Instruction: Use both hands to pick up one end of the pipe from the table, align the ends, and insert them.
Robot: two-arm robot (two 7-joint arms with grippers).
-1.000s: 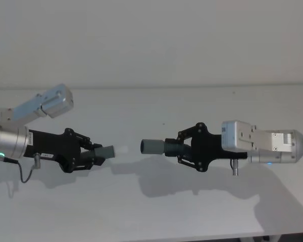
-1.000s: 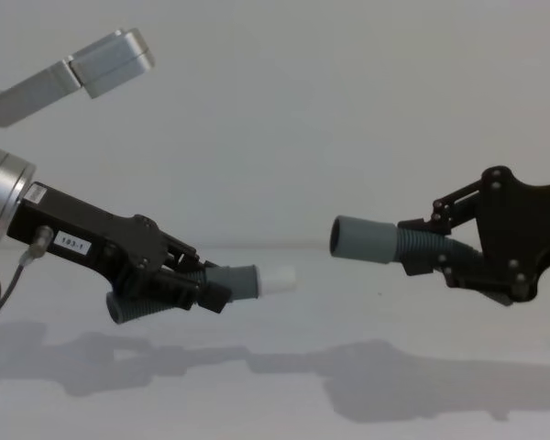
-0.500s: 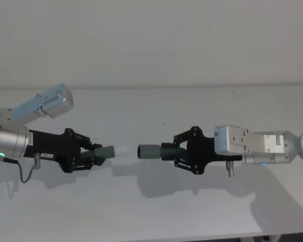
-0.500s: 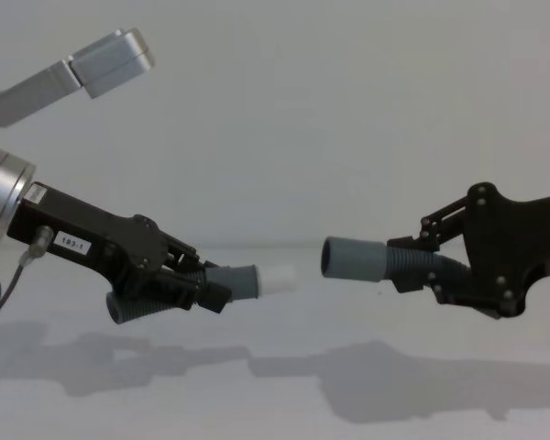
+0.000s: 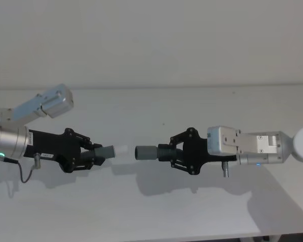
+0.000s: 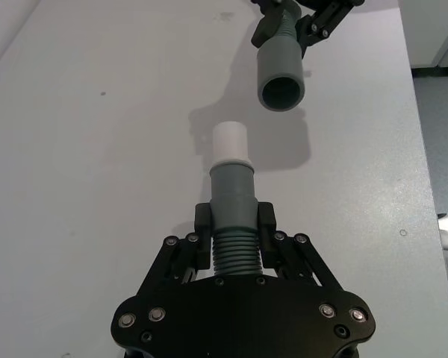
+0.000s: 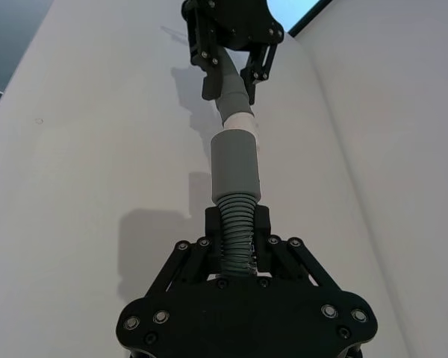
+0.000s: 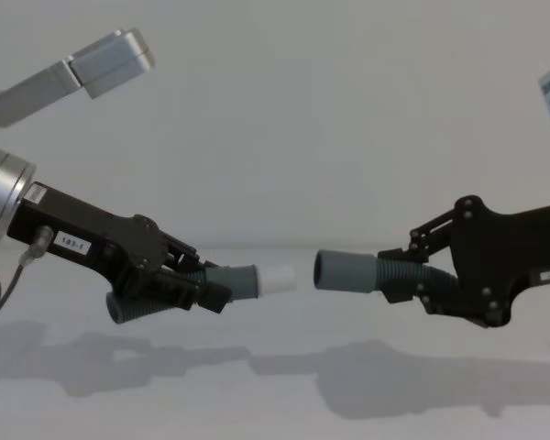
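The ribbed middle of each pipe piece was still largely visible between the fingers gripping it, and the chest view cut the right arm off at its edge. The left wrist view looked straight into the hollow mouth of the cuff; the head view gave that cuff side-on. From the right wrist view the white tip seemed to meet the cuff, yet the chest view showed a narrow gap between them. The left tool pinched the white-tipped piece, its tip jutting rightward. The right tool pinched the cuffed piece, cuff facing left. Both pieces hung above the tabletop, nearly in line.
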